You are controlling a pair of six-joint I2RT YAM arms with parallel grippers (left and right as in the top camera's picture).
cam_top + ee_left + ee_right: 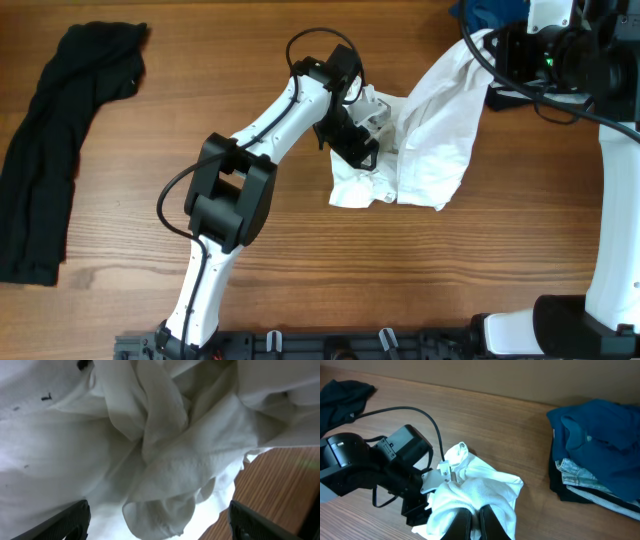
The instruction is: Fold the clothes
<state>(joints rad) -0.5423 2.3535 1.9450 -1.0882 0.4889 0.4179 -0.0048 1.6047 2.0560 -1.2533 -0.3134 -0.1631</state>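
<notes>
Crumpled white T-shirt (440, 130) drapes toward the far right corner of the wood-grain desk (400, 280); left gripper (160, 524) splayed loose, right gripper (476, 525) pinching its fabric.

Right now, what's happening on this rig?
The right hand is shut on the white T-shirt, holding one end up off the table. The left hand is open over the bunched lower part, gripping nothing. The shirt isn't folded yet. A black garment lies at far left; a blue-topped pile sits at back right.

The T-shirt (435, 130) lies right of the bench's (300, 270) middle. Another garment (60, 150) lies along its left edge, a stack (600, 455) at the far right corner.
</notes>
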